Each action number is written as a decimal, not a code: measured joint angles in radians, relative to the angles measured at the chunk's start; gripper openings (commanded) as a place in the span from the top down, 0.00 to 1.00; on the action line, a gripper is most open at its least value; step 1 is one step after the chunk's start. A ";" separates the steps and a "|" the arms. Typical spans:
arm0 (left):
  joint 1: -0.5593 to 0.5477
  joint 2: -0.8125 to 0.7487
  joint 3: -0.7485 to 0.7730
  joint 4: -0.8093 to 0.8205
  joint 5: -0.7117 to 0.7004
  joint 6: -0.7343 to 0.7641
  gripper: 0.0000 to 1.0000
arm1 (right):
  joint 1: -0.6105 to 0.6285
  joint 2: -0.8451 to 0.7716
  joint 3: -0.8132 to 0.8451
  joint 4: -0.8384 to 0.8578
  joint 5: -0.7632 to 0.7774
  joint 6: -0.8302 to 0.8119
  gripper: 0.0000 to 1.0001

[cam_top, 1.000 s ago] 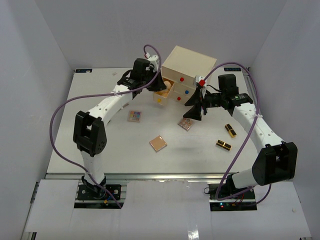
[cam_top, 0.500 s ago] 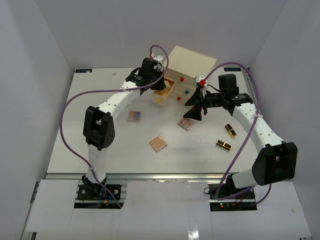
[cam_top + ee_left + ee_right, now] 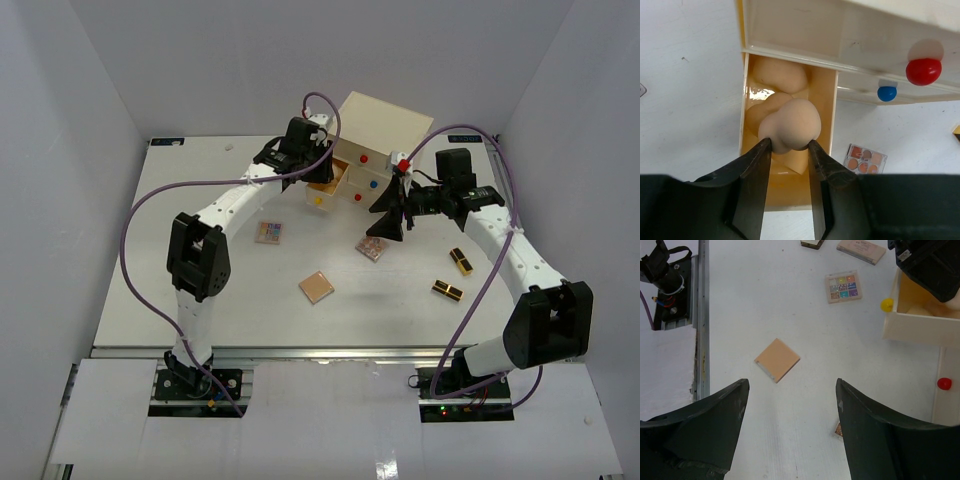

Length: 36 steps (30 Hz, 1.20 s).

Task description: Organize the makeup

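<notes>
Left gripper [image 3: 787, 146] over pulled-out yellow-knob drawer [image 3: 824, 115] of cream chest [image 3: 378, 122], fingertips [image 3: 760, 155] touching tan egg sponge [image 3: 791, 122] on both sides; clamped or let go, cannot tell. Two more sponges [image 3: 779, 75] beneath in drawer. Right gripper [image 3: 791, 385] spread wide, empty, above table [image 3: 740, 300]; peach compact [image 3: 777, 359] below it, lipstick tubes [image 3: 461, 261] well apart on right

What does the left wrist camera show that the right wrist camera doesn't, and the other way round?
Only left wrist: the left gripper touching a tan sponge, more sponges beneath it, a blue knob. Only right wrist: the open right gripper, a peach compact, a multicoloured palette. Both: the open drawer.
</notes>
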 measured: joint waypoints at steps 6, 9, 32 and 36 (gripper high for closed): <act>0.000 -0.028 0.000 -0.003 -0.031 0.005 0.46 | 0.000 0.005 0.000 0.000 -0.001 0.000 0.23; 0.000 -0.044 0.000 -0.003 -0.042 0.010 0.44 | 0.000 0.005 0.000 0.000 -0.003 0.000 0.23; 0.000 -0.067 -0.011 -0.014 -0.041 0.020 0.26 | -0.002 0.005 -0.001 0.000 -0.004 -0.002 0.23; 0.000 -0.165 -0.112 0.040 -0.033 0.024 0.19 | -0.005 0.005 -0.005 0.000 0.000 -0.006 0.23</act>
